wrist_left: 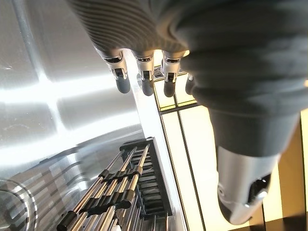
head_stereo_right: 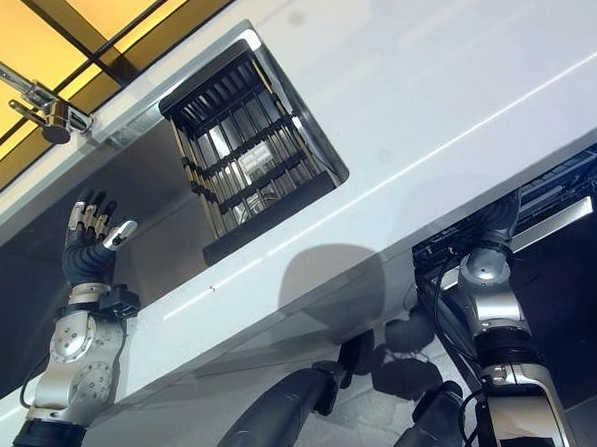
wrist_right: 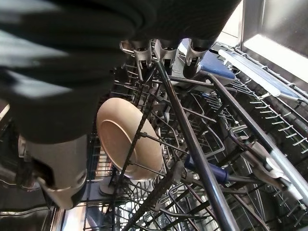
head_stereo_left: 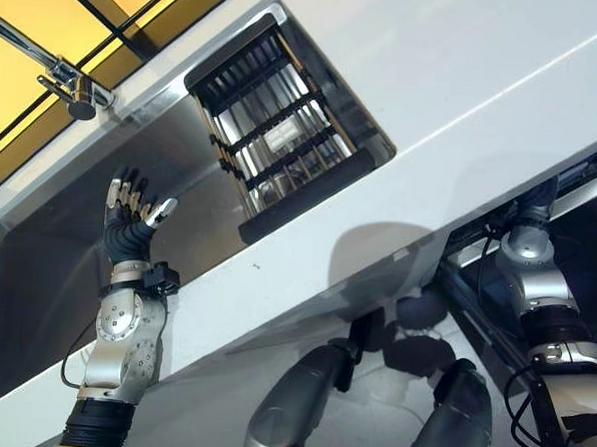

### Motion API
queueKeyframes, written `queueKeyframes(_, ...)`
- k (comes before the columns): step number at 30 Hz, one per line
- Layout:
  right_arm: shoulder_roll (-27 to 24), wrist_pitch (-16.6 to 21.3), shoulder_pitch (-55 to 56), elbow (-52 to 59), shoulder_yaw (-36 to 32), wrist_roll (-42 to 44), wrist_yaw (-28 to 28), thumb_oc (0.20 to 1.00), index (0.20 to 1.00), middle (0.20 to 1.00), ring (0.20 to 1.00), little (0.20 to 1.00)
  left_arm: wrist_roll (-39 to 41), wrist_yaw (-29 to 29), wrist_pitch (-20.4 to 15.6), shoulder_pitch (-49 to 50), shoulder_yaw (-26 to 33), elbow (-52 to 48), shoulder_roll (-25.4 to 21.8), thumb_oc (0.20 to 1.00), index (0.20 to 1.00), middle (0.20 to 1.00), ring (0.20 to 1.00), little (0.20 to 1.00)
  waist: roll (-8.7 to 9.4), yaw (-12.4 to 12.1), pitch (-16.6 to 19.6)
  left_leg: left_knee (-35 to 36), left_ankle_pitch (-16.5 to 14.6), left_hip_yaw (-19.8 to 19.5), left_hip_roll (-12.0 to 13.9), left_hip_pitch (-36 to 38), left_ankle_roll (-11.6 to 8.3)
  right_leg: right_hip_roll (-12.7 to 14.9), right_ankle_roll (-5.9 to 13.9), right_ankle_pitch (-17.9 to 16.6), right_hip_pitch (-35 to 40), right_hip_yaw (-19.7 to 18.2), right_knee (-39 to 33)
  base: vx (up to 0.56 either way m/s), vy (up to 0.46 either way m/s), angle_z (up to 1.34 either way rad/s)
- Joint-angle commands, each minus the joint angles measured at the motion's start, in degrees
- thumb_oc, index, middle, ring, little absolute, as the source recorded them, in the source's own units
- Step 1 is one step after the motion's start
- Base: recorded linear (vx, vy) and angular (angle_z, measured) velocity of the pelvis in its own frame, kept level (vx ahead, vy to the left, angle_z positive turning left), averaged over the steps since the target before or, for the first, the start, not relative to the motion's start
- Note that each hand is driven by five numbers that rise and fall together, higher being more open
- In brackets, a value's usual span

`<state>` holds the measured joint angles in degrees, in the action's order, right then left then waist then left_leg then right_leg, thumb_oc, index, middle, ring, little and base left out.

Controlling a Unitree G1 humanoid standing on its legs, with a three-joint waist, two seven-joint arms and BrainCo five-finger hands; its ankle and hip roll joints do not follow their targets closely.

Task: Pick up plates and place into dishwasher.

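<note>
A single plate (wrist_right: pixel 126 140) stood on edge in the lower rack (wrist_right: pixel 192 183) of the dishwasher, leaning between the dark wire tines. It was round and pale beige, with a shallow well, a smooth matte face and a plain raised rim; wires of the rack crossed in front of its right side. A blue-handled utensil (wrist_right: pixel 207 172) lay among the wires just beside it, and a blue and white tray (wrist_right: pixel 240 67) sat farther back in the rack.

The right hand (wrist_right: pixel 163 50) reached down into the dishwasher above the plate, apart from it. Its fingers (wrist_right: pixel 143 57) pointed in among the rack wires, spread open and holding nothing.

The left hand (head_stereo_left: pixel 131 213) was raised over the steel sink (head_stereo_left: pixel 56 271), fingers straight and loosely spread, thumb out to the side, holding nothing. A black dish rack (head_stereo_left: pixel 283 133) with metal rods sat in the sink at the end nearer the white counter (head_stereo_left: pixel 466 82). A chrome tap (head_stereo_left: pixel 71 81) stood at the far edge of the sink.
</note>
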<state>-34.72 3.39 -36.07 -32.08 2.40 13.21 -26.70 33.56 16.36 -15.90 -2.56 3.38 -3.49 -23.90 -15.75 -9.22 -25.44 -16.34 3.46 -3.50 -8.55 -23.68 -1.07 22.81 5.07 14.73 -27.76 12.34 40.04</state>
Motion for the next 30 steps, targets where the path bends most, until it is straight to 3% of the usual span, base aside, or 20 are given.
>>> queueKeyframes(1,-2.05,4.51,-12.43,2.65,0.95,-0.14,0.29,1.0,1.0,1.0,1.0,1.0,1.26,-0.67,-2.38,2.8,-0.25,-2.14,-1.89,1.0,1.0,1.0,1.0,1.0,-3.63,-3.2,-4.35,-9.05,-7.11,4.08,-1.79,-2.4,1.25,1.14,0.21,-12.43,1.04,-2.75,-11.49,-0.04,-0.027,0.0)
queueKeyframes(15,-2.71,3.88,-6.76,4.28,-2.9,-1.16,-9.03,1.0,1.0,1.0,1.0,1.0,1.41,2.22,-3.47,2.06,-0.84,-2.12,-1.95,1.0,1.0,1.0,1.0,1.0,-3.53,1.16,-4.35,-5.97,-6.44,6.18,0.37,-1.02,1.06,-0.86,0.51,-14.28,0.79,-5.31,-16.59,-0.04,-0.028,-0.04)
queueKeyframes(30,-0.75,6.48,0.21,6.07,-6.73,-0.01,-16.64,1.0,1.0,1.0,1.0,1.0,-0.4,6.12,-3.87,-1.44,-2.38,-1.36,-2.22,1.0,1.0,1.0,1.0,1.0,-2.56,6.13,-4.35,-2.09,-5.64,7.8,2.51,1.53,0.96,-3.51,0.85,-15.88,1.43,-8.43,-21.08,-0.06,-0.042,-0.18)
